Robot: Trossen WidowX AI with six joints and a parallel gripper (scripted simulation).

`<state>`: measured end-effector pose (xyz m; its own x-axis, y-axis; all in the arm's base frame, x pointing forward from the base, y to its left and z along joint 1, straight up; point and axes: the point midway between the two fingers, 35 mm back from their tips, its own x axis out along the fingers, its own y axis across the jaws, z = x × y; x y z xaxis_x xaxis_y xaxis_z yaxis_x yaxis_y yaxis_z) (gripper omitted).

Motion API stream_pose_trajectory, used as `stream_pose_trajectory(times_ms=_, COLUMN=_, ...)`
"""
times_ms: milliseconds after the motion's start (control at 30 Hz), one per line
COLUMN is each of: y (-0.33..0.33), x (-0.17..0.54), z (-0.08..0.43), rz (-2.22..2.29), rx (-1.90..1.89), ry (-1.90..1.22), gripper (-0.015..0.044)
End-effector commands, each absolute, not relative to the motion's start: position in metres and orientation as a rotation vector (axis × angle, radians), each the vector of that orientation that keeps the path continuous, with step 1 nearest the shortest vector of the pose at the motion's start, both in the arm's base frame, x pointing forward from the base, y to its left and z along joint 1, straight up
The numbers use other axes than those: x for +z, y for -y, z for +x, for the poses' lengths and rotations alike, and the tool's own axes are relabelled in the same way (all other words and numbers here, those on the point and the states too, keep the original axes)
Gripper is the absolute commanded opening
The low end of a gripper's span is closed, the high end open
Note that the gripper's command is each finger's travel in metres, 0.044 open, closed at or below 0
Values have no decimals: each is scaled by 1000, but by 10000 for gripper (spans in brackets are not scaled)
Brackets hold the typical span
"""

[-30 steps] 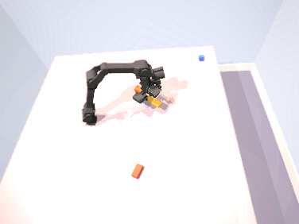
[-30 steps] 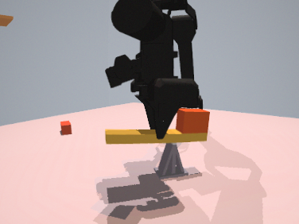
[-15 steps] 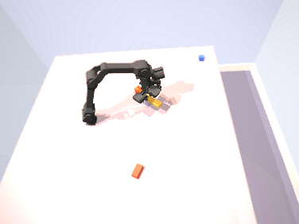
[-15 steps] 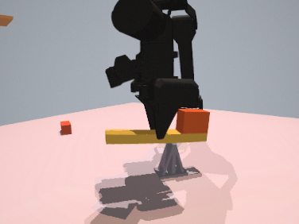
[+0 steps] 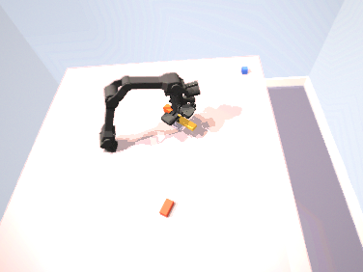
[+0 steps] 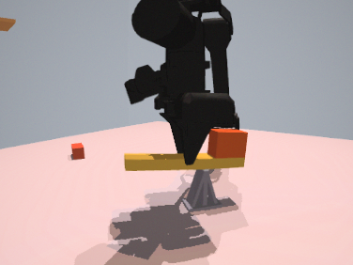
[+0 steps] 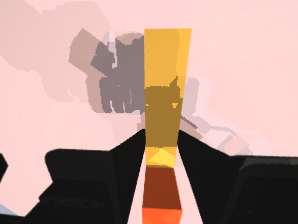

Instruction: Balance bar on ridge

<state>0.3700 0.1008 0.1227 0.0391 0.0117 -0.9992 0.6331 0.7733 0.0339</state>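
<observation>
The yellow bar (image 5: 187, 123) (image 6: 145, 162) (image 7: 167, 55) looks about level in the exterior view. An orange block (image 5: 167, 108) (image 6: 227, 144) (image 7: 161, 187) sits on top near one end. My gripper (image 5: 178, 116) (image 6: 185, 159) (image 7: 161, 133) is shut on the bar, between its middle and the block. The grey ridge (image 6: 203, 190) stands on the table under the block's half of the bar in the exterior view, slightly right of the fingers. Its top shows just below the bar; I cannot tell if they touch. The ridge is mostly hidden in the other views.
A red-orange block (image 5: 167, 207) lies on the table toward the front in the top view. A small blue cube (image 5: 244, 70) is near the far right corner. The exterior view shows a small red block (image 6: 78, 151) at left and part of an orange object (image 6: 7, 24) at the upper left.
</observation>
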Motion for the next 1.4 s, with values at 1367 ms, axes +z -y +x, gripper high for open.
stream_pose_trajectory(times_ms=1367, y=-100, x=116, z=369, rz=554, rx=-522, ry=-1474, gripper=0)
